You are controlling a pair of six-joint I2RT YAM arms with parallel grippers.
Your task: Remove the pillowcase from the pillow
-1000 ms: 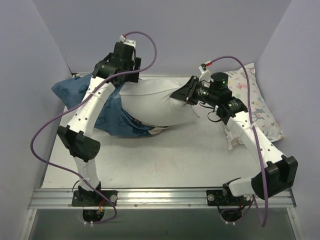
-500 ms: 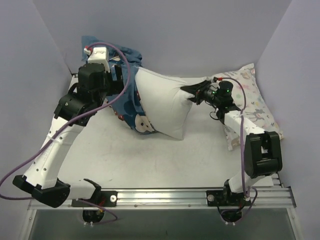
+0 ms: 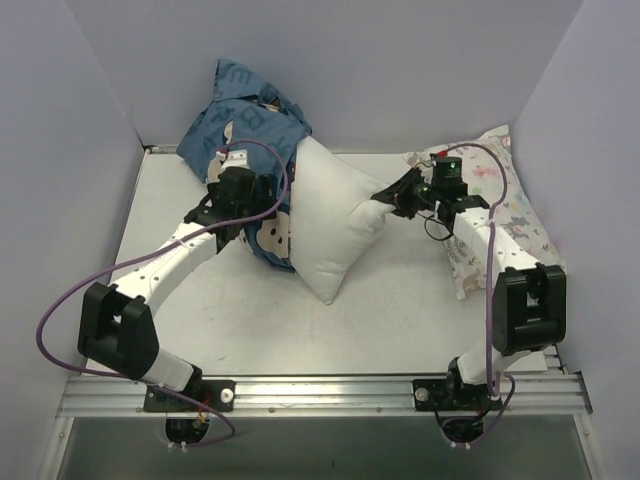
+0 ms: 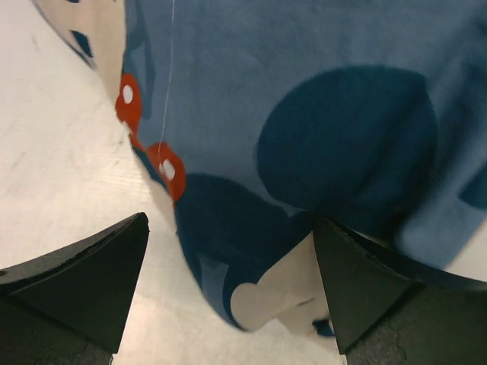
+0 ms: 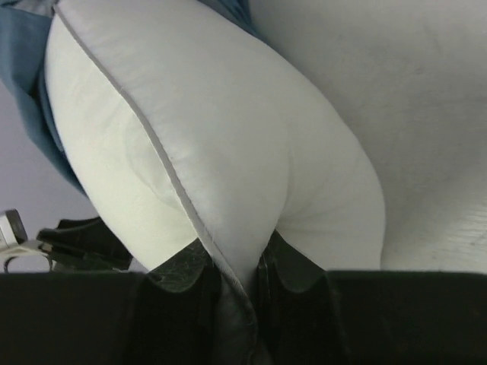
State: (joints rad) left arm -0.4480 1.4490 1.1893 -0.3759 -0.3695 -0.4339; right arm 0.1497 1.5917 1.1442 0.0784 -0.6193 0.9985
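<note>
Left end effector [image 4: 230,224] gapes open against the pillowcase [image 3: 240,112]; right end effector [image 5: 228,262] pinches a corner of the pillow [image 3: 325,215].

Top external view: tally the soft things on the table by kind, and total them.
Pillows: 1 (plain white puffy stuffed pillow)
Pillowcases: 2 (dark-blue letter-printed fabric pillowcase; white floral-print pillowcase)
Total: 3

top view: left end of pillow [image 3: 330,215] buried behind the pillowcase [image 3: 245,115], can't tell how much is inside | left wrist: pillowcase runs off top and right edges | right wrist: pillow corner vanishes into right hand [image 5: 232,266] | floral pillowcase [image 3: 525,215] partly covered by right arm [image 3: 495,255]
</note>
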